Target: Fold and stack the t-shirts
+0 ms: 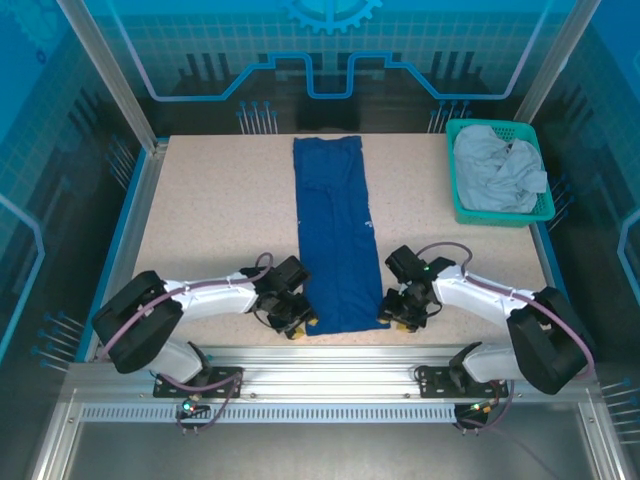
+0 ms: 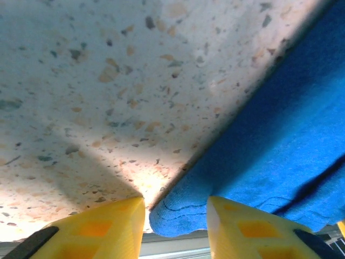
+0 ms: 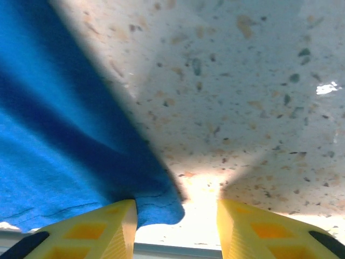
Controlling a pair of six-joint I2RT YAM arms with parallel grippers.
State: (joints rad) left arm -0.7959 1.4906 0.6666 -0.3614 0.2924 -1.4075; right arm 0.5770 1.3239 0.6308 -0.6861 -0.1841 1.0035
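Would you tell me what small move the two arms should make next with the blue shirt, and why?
Probably close the left gripper and right gripper: the blue t-shirt lies as a long strip, and each of its near corners sits between open jaws, not yet pinched.

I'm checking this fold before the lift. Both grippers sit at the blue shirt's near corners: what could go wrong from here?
The left gripper brackets just the corner tip of the blue t-shirt, so closing may pinch one layer or slip off. At the right gripper, the corner sits far to one side of the gap; a thin bite there could skew the fold.
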